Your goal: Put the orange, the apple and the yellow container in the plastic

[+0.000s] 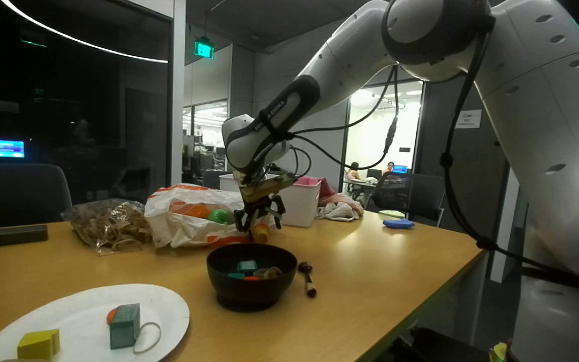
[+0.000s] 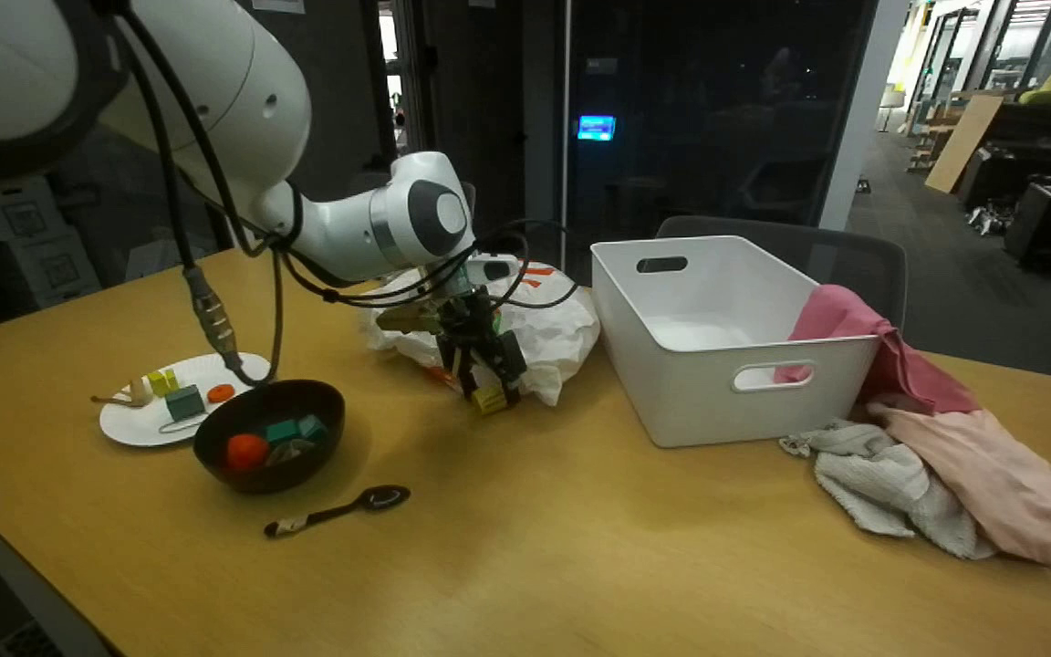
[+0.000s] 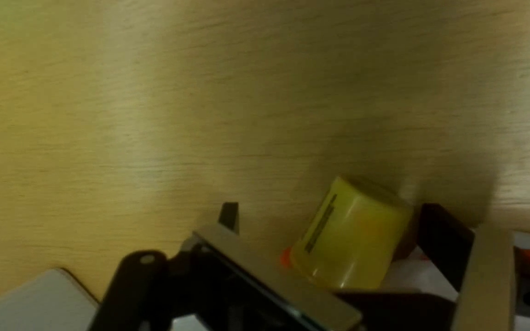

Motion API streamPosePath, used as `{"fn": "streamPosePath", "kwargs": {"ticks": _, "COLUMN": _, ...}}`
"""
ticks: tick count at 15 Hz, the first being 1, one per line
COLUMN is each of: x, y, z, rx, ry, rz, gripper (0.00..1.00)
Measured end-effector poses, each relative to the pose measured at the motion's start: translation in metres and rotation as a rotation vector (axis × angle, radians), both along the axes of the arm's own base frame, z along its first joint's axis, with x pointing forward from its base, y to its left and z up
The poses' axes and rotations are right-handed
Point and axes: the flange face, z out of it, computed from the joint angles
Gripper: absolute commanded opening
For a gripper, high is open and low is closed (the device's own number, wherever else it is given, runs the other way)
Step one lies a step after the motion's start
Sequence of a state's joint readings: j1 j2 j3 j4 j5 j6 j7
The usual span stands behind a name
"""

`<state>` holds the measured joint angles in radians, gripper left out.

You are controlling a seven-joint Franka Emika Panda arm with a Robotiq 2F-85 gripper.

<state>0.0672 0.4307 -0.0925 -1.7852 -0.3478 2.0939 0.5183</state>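
Observation:
The yellow container (image 3: pixel 352 234) lies on its side on the table in the wrist view, between my gripper's fingers. It also shows in both exterior views (image 1: pixel 261 233) (image 2: pixel 489 399). My gripper (image 3: pixel 334 223) is open, with gaps between its fingers and the container. It also shows low over the table in both exterior views (image 1: pixel 258 226) (image 2: pixel 492 391). The white plastic bag with orange print (image 1: pixel 161 213) lies beside the gripper and also shows in an exterior view (image 2: pixel 562 338). The orange (image 1: pixel 197 210) and a green round fruit, likely the apple (image 1: pixel 220 216), lie in the bag's opening.
A dark bowl (image 1: pixel 252 296) with small items stands near the gripper, a black spoon (image 2: pixel 343 508) beside it. A white plate (image 1: pixel 169 306) holds blocks. A white bin (image 2: pixel 717 401) with cloths (image 2: pixel 991 474) stands past the bag. A clear bag (image 1: pixel 113 223) lies beside the plastic bag.

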Motion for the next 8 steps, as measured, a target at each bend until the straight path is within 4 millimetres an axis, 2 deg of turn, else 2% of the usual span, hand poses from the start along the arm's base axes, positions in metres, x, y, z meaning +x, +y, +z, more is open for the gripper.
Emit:
{"fn": "streamPosePath", "kwargs": {"ticks": 1, "x": 0.0019, "y": -0.0021, "z": -0.0038, "rx": 0.003, "ry": -0.008, "rz": 0.003, "gripper": 0.75}}
{"fn": "streamPosePath", "kwargs": {"ticks": 2, "x": 0.0036, "y": -0.0042, "z": -0.0068, "rx": 0.007, "ry": -0.014, "rz": 0.007, "gripper": 0.74}}
{"fn": "streamPosePath", "kwargs": {"ticks": 8, "x": 0.0117, "y": -0.0084, "z": -0.0025, "rx": 0.037, "ry": -0.051, "rz": 0.042, "gripper": 0.28}}
